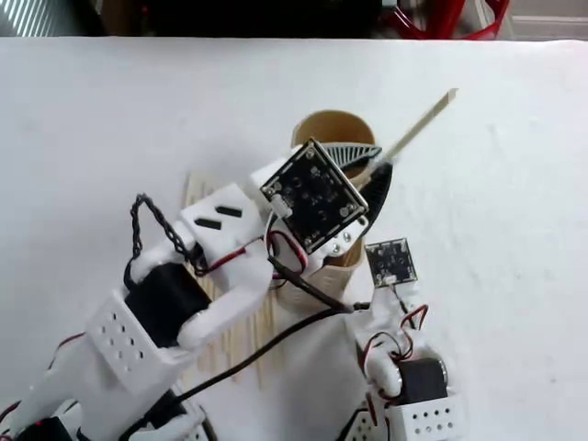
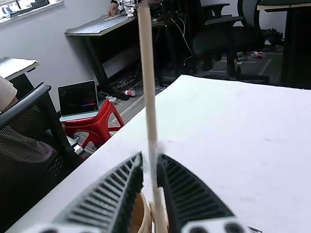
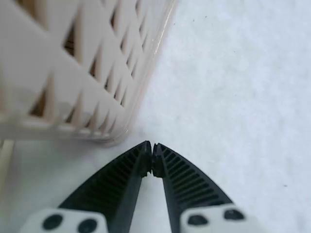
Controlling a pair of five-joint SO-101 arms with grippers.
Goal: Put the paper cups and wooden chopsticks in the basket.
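— Now, item one: left gripper (image 2: 149, 162)?
— Clamped on one wooden chopstick (image 2: 148, 92). The stick juts out past the fingertips, above a brown paper cup (image 1: 323, 123).
— Item two: right gripper (image 3: 153, 158)?
— Fingers together, nothing between them, low over the table (image 3: 233, 73), just beside the lattice basket (image 3: 73, 73).
— Other stock?
— Loose chopsticks (image 1: 262, 344), flat on the table under the left arm.

One basket (image 3: 73, 73), one cup (image 1: 335, 127), several chopsticks (image 1: 423, 124).

The left pincer (image 2: 149, 158) grips a chopstick (image 2: 147, 73) — right pincer (image 3: 151, 145) beside the basket (image 3: 73, 63).
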